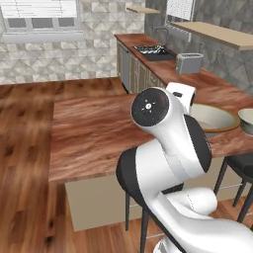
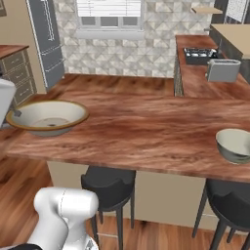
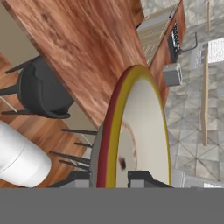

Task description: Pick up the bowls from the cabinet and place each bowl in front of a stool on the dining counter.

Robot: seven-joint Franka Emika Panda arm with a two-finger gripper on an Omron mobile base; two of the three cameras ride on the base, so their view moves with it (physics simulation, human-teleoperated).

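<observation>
The wide cream bowl (image 2: 46,116) with a brownish rim hangs level at the left end of the dining counter (image 2: 146,127). My gripper (image 3: 111,177) is shut on its near rim, one finger inside and one outside. Whether the bowl's base touches the wood I cannot tell. In the left base view the same cream bowl (image 1: 213,118) shows past my arm. The grey-green bowl (image 2: 237,144) stands on the counter near its front edge, above the right stool (image 2: 229,202). Another black stool (image 2: 110,183) stands under the counter, right of the held bowl. The cabinet is out of view.
A silver toaster (image 2: 222,70) and a dark sink (image 1: 153,50) sit on the back counter beyond the dining counter. A tan wall shelf (image 1: 222,33) runs above them. A grey fridge (image 2: 46,39) and a drawer unit (image 2: 14,63) stand at the left.
</observation>
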